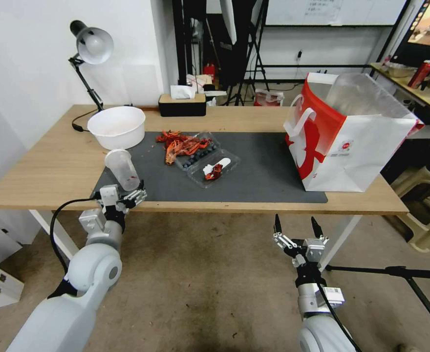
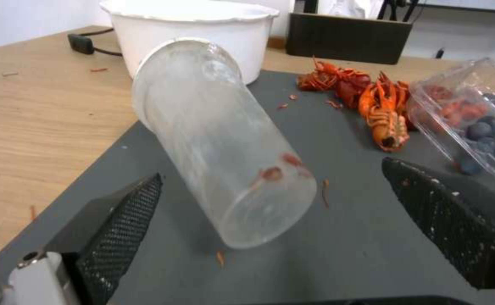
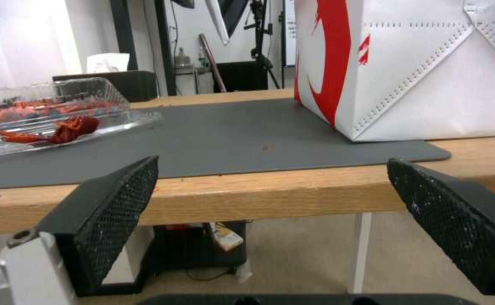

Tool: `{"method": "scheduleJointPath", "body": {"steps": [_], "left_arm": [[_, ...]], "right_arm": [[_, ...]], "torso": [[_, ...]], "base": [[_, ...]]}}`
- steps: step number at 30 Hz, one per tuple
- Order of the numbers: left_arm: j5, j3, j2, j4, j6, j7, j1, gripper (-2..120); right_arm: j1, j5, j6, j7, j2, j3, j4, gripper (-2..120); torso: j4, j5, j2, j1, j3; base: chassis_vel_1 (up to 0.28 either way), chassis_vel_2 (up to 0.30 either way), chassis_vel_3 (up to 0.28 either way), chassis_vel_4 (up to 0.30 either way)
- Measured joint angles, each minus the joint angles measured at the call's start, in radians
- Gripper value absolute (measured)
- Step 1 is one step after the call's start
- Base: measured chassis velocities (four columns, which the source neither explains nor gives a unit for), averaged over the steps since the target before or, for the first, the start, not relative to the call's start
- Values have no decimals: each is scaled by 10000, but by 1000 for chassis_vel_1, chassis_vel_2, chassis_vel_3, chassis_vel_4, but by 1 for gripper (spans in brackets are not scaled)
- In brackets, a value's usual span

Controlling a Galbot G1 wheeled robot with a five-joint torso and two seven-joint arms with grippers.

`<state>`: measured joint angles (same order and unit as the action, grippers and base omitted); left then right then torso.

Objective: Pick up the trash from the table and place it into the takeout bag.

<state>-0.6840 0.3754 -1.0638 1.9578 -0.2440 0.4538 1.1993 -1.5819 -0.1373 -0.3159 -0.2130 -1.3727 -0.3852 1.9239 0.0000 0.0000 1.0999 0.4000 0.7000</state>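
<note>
- At the table's (image 1: pixel 44 171) near edge, left gripper (image 1: pixel 127 195) spread wide, clear plastic cup (image 2: pixel 219 144) lying tilted between its fingers, seemingly untouched.
- Right gripper (image 1: pixel 297 227) spread, below the table edge.
- Takeout bag (image 1: pixel 352 142) upright at mat's (image 1: pixel 268 166) right end.
- Crayfish shells (image 1: pixel 178 144) mid-mat.

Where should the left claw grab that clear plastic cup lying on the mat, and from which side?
Grip the clear plastic cup across its mid-body, coming from the table's near edge, where the open left claw already straddles its closed base end. It lies on its side on the mat; the rounded walls probably suit a sideways pinch.
</note>
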Motion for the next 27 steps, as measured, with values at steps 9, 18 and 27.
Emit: {"method": "scheduleJointPath", "body": {"steps": [9, 18, 27], "left_arm": [[-540, -412, 235, -492, -719, 680, -1047, 95], [-928, -675, 234, -947, -1341, 1309, -1635, 93], [-1260, -771, 233, -1204, -1557, 1618, -1912, 85]], "right_arm": [[10, 48, -27, 0, -53, -20, -73, 100], [40, 72, -43, -4, -102, -41, -124, 100], [44, 81, -78, -9, -136, -51, -176, 100]], "torso": [[-1, 0, 0, 0, 0], [1, 0, 0, 0, 0], [0, 0, 0, 0, 0]], "base": [[0, 0, 0, 0], [0, 0, 0, 0], [0, 0, 0, 0]]}}
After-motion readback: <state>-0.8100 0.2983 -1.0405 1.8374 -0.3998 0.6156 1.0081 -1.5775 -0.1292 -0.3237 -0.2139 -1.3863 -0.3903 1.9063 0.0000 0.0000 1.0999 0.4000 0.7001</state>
